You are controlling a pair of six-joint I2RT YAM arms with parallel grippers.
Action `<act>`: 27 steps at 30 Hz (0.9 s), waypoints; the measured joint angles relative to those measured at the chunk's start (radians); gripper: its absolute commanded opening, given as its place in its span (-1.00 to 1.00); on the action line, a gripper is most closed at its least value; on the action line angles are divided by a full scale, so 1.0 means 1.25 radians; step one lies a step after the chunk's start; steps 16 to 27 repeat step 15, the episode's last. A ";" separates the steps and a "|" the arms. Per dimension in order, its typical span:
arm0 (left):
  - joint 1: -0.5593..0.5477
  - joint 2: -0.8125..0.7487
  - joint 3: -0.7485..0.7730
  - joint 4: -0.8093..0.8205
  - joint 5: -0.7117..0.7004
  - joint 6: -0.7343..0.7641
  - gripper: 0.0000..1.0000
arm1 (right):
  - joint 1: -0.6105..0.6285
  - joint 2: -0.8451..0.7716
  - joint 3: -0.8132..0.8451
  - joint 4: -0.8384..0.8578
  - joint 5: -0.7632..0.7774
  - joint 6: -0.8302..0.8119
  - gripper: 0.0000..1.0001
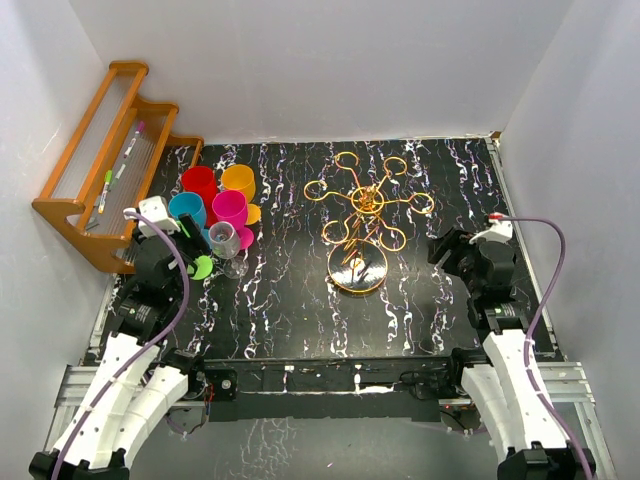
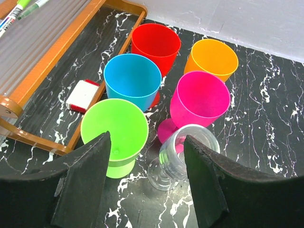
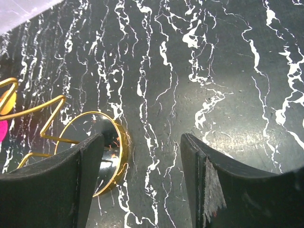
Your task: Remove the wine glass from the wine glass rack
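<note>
The glass (image 2: 183, 154) stands on the table (image 1: 290, 310), left of the bare rack (image 1: 370, 200), just beside the pink cup (image 2: 199, 99). The left tool (image 2: 147, 142) and the right tool (image 3: 140, 142) are both released. The left should rise straight, brushing nothing.
</note>
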 measured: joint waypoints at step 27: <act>0.000 -0.023 -0.002 0.001 0.021 -0.001 0.22 | 0.000 -0.071 -0.028 0.006 -0.017 0.017 0.20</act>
